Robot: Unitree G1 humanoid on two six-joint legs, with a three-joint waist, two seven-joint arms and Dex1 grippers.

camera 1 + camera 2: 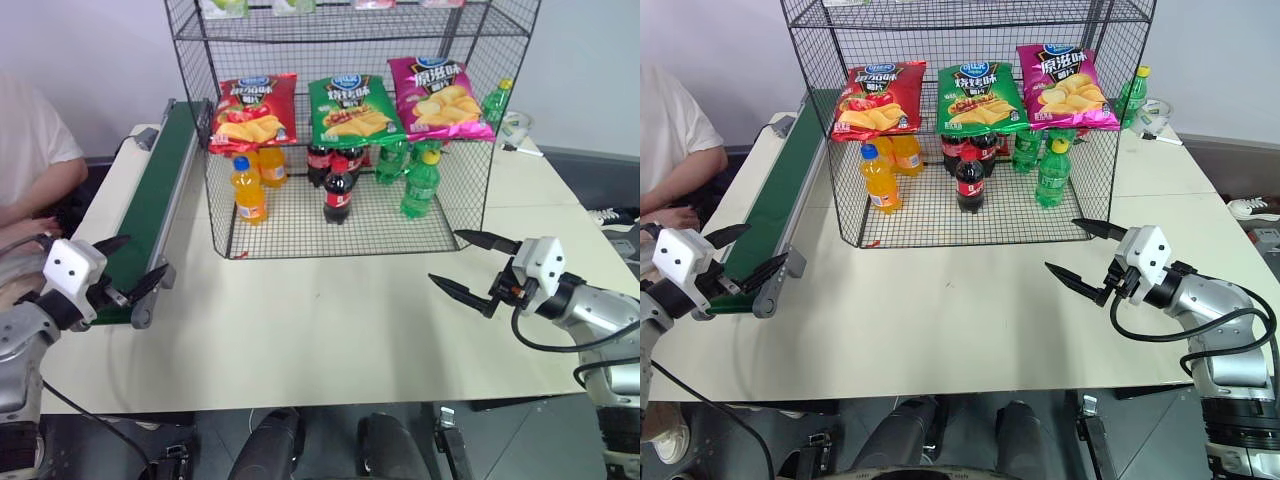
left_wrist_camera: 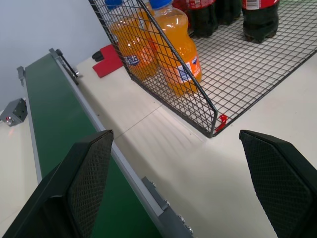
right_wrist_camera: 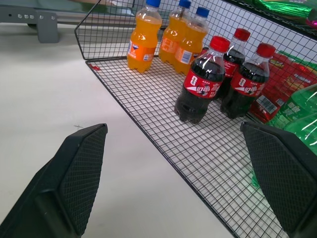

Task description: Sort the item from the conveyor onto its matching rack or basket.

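From the head views we see a smooth cream tabletop (image 1: 330,330) carrying the tall black wire-mesh rack (image 1: 350,150) toward its far edge and the long dark green conveyor (image 1: 160,190), with grey metal rails, along its left edge. The glossy red crisp bag (image 1: 253,110) leans on the rack's middle grid shelf at the left, beside a green crisp bag (image 1: 352,110) and a magenta crisp bag (image 1: 437,97); it is well apart from both grippers and touched by neither. Below it, on the bottom grid, stand orange soda bottles (image 1: 248,190), dark cola bottles (image 1: 338,190) and green bottles (image 1: 420,185). The left gripper (image 1: 135,262) hovers over the near end of the belt, its two black fingers spread wide and holding nothing. The right gripper (image 1: 468,262) hovers off the rack's near right corner, fingers likewise spread and empty. A broad bare stretch of tabletop lies between the two grippers and the near edge. A person's sleeve and forearm (image 1: 30,170) show beyond the left edge. In the left wrist view, textured black fingers (image 2: 79,188) frame the matte belt, its rail, and the rack's front corner with the orange bottles behind the mesh. In the right wrist view, the spread fingers (image 3: 79,173) frame the bottom grid's open front edge, with cola bottles (image 3: 203,91) standing upright on it.
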